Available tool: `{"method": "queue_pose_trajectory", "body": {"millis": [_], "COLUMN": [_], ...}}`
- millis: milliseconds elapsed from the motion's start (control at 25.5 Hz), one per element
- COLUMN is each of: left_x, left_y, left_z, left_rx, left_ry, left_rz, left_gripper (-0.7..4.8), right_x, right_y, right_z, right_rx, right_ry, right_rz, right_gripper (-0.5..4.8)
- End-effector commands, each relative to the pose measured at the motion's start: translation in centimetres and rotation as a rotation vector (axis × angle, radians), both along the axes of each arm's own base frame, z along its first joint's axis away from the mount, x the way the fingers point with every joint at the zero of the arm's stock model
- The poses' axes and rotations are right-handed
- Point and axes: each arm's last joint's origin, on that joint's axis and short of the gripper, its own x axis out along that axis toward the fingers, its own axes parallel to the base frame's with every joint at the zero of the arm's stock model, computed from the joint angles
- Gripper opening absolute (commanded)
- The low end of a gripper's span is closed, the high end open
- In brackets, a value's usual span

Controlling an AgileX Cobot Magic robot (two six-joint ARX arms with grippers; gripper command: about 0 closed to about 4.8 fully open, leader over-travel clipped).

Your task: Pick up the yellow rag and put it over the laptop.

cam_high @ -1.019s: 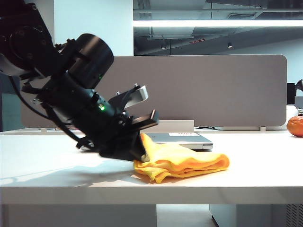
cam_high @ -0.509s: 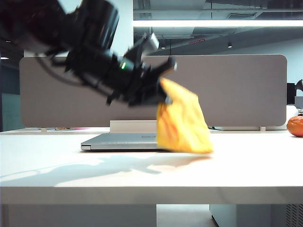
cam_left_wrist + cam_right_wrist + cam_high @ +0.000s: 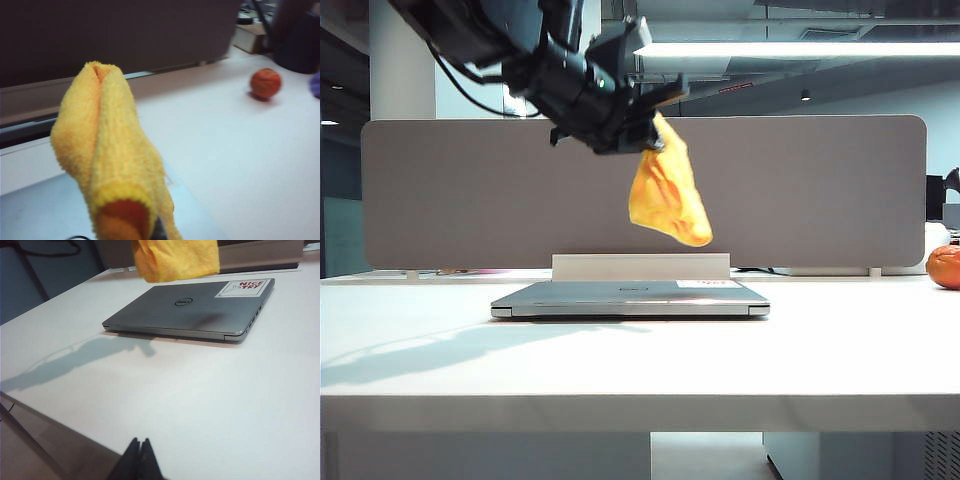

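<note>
Rag is off the table and hanging above the laptop

A second ago my left gripper [image 3: 642, 135] was down at the tabletop, biting into the yellow rag [image 3: 667, 195] where it lay in front of the laptop [image 3: 630, 298]; now I have it lifted high, fingers clenched on one corner, and the cloth dangles free in a loose fold above the closed lid, touching nothing. The pickup is done, I judge, and only the laying-down is left: I need to lower over the lid and let go so the cloth spreads across it. My right gripper [image 3: 138, 460] sits parked low near the table's near edge, its fingers pressed together on nothing, well apart from the laptop. The orange fruit [image 3: 944, 267] sits far off to the right
</note>
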Motion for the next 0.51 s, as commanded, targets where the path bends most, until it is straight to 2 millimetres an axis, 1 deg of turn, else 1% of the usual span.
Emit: {"method": "queue_pose_trajectory", "body": {"millis": [39,157,313,431,509], "left_x": [2.0,3.9,6.4,7.3,7.6], "left_y": [0.5,0.8,1.8,2.3,2.9], "left_z": [-0.5,-1.6,-3.5,-4.6,-5.2], "left_rx": [0.000,0.004,-0.015,0.004,0.020], "left_ry": [-0.003,0.041,0.197,0.255,0.281], "left_rz": [0.029,0.054,0.108,0.120,0.137], "left_gripper": [-0.05,-0.05,-0.05,-0.05,-0.05], "right_x": [0.0,0.0,0.0,0.0,0.0], "right_y": [0.0,0.0,0.0,0.0,0.0], "right_z": [0.0,0.0,0.0,0.0,0.0], "right_rx": [0.001,0.001,0.001,0.001,0.000], "right_ry": [-0.009,-0.009,-0.009,-0.009,-0.008], "right_rz": [-0.009,-0.012,-0.013,-0.012,-0.014], "right_gripper": [-0.01,-0.01,-0.01,-0.01,-0.01]}}
